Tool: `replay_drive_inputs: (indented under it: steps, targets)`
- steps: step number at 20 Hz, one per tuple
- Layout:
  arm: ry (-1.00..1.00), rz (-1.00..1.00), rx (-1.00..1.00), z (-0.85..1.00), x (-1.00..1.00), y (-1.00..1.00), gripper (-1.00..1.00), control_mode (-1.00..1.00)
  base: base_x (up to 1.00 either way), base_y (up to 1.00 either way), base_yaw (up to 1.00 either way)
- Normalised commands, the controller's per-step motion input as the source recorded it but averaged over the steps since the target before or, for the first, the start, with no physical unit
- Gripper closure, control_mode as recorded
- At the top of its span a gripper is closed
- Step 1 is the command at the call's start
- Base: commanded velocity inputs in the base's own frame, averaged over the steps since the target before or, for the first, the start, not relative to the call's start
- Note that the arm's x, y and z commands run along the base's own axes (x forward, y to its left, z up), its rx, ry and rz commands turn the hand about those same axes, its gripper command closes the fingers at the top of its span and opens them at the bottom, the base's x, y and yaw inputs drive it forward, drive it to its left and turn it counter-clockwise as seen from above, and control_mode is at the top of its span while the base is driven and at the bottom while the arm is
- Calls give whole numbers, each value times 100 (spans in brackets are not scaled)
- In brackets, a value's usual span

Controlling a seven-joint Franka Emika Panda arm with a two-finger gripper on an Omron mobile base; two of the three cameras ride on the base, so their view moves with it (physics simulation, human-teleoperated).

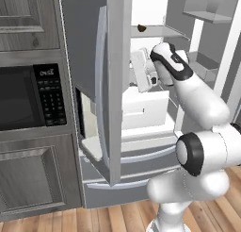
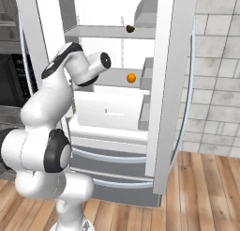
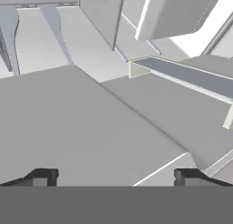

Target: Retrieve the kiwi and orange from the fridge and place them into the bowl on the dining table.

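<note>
The gripper [image 3: 116,177] is released, fingers spread wide, inside the open fridge [image 2: 164,84]. The kiwi [image 2: 130,28] rests on the upper shelf; the orange [image 2: 131,78] on the shelf below.

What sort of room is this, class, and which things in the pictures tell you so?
Most likely a home kitchen. An open fridge with white shelves holds an orange and a kiwi; a built-in microwave sits among grey wood-panelled cabinets, over a wooden floor.
</note>
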Motion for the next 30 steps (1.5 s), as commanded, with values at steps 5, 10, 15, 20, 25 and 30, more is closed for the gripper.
replay_drive_inputs:
  steps: [5, 10, 15, 20, 25, 30]
  targets:
    - [-10, 19, -4, -33, -100, 100, -100, -100, 0, 0, 0]
    - [-10, 13, -4, -32, -87, 100, -100, -100, 0, 0, 0]
    - [-5, 4, 0, -26, -25, 100, -100, -100, 0, 0, 0]
    - [-6, 0, -1, -5, -23, 81, -100, -100, 0, 0, 0]
    - [-11, 0, 0, 65, -84, -24, -100, -100, 0, 0, 0]
    - [-5, 0, 0, 100, -41, -68, -100, -100, 0, 0, 0]
